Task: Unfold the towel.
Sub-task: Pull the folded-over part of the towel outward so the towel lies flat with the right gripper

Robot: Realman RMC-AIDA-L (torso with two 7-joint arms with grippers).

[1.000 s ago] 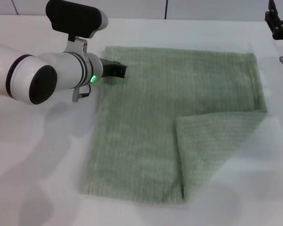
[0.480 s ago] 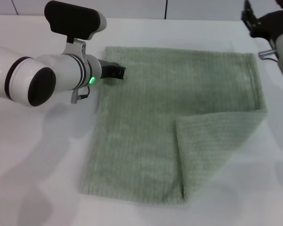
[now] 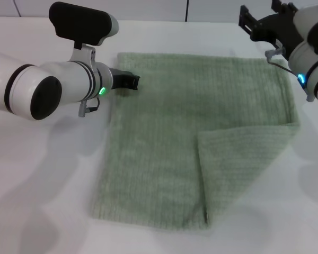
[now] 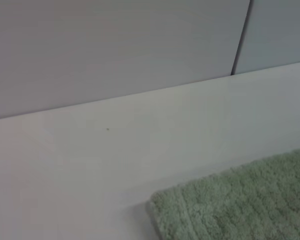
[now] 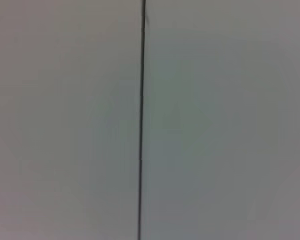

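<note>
The pale sage-green towel lies flat on the white table. Its near right corner is folded over onto the top as a triangular flap. My left gripper rests low at the towel's far left corner, which also shows in the left wrist view. My right gripper hangs above the table just beyond the towel's far right corner, its black fingers spread and empty. The right wrist view shows only the wall.
A grey panelled wall with a dark seam runs along the table's far edge. Bare white tabletop surrounds the towel on the left, front and right.
My right arm has swung leftward into view, from the far right edge to above the towel's far right corner. The left arm and the towel have hardly moved.
</note>
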